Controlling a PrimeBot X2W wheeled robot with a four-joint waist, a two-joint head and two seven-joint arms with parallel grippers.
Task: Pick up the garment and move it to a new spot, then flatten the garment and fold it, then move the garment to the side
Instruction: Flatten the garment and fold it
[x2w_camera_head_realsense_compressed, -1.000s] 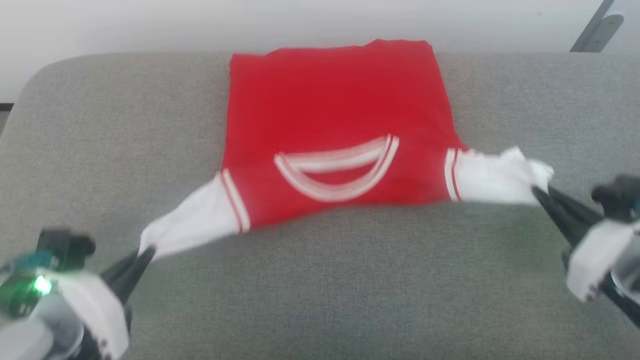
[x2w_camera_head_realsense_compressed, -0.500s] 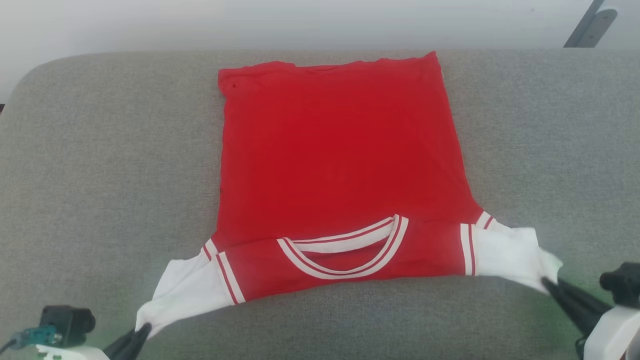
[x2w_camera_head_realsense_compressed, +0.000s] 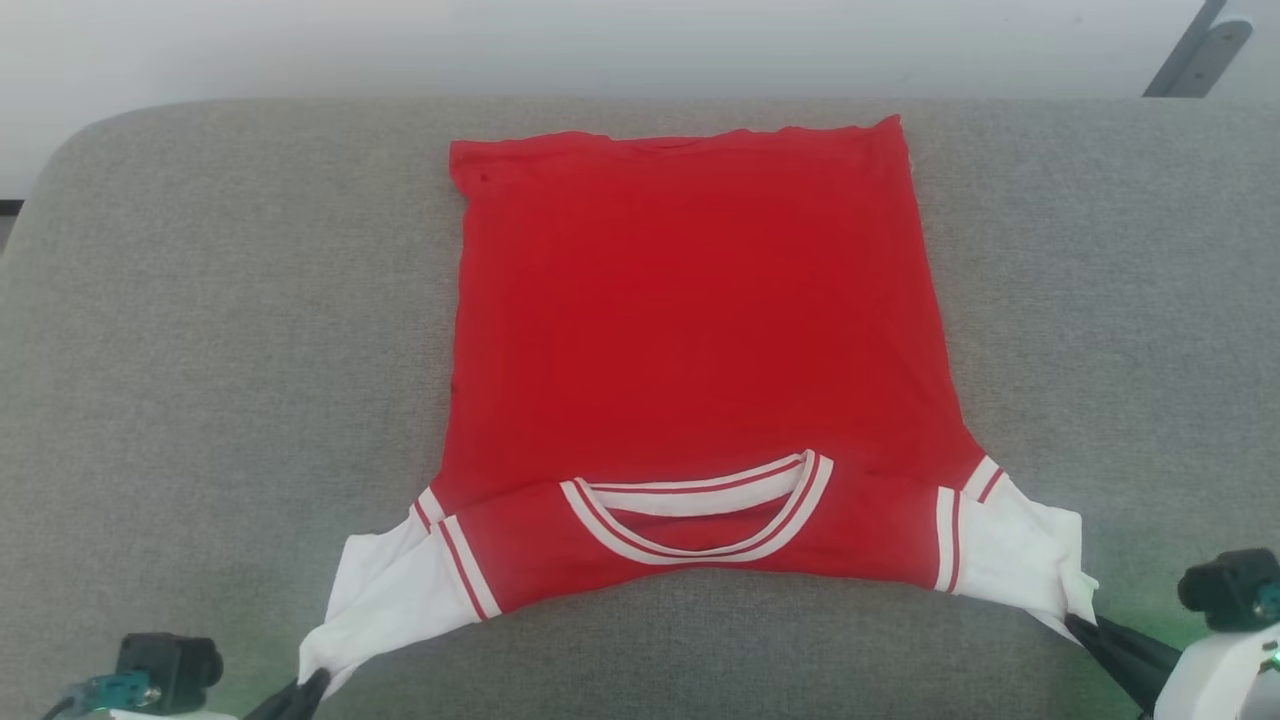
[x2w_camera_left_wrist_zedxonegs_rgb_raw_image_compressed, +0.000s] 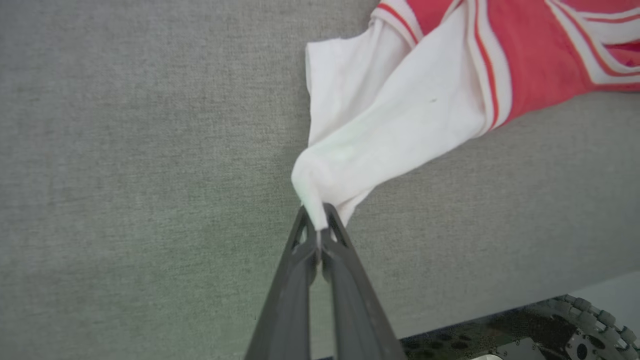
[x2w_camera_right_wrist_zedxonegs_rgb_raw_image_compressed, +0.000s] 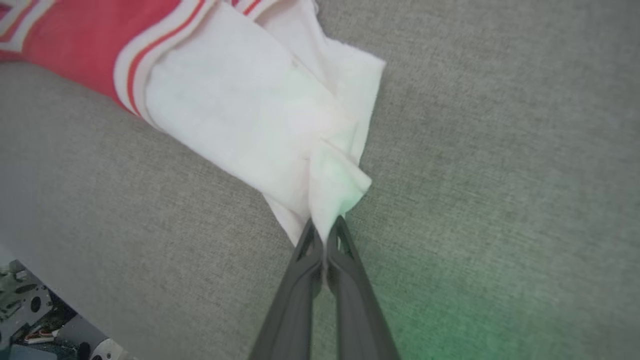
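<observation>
The garment (x2w_camera_head_realsense_compressed: 690, 320), a red jersey, lies spread back-up on the grey cushion, its striped collar (x2w_camera_head_realsense_compressed: 700, 505) toward me and its lettering hidden underneath. My left gripper (x2w_camera_head_realsense_compressed: 308, 690) is shut on the tip of the white left sleeve (x2w_camera_left_wrist_zedxonegs_rgb_raw_image_compressed: 380, 125) at the lower left, and the pinched cloth shows at the left gripper (x2w_camera_left_wrist_zedxonegs_rgb_raw_image_compressed: 318, 220) tips. At the lower right my right gripper (x2w_camera_head_realsense_compressed: 1080, 628) is shut on the white right sleeve (x2w_camera_right_wrist_zedxonegs_rgb_raw_image_compressed: 250, 110); cloth bunches where the right gripper (x2w_camera_right_wrist_zedxonegs_rgb_raw_image_compressed: 325, 227) pinches it. Both sleeves are stretched outward and slightly lifted.
The grey cushion (x2w_camera_head_realsense_compressed: 200, 350) extends wide on both sides of the jersey and ends at a pale wall behind. A grey metal strut (x2w_camera_head_realsense_compressed: 1195, 50) stands at the top right. The robot's base (x2w_camera_left_wrist_zedxonegs_rgb_raw_image_compressed: 550, 330) shows below the cushion's front edge.
The jersey has been drawn toward me and laid out flat on the cushion. Both grippers have come back to the near edge, still holding the sleeves.
</observation>
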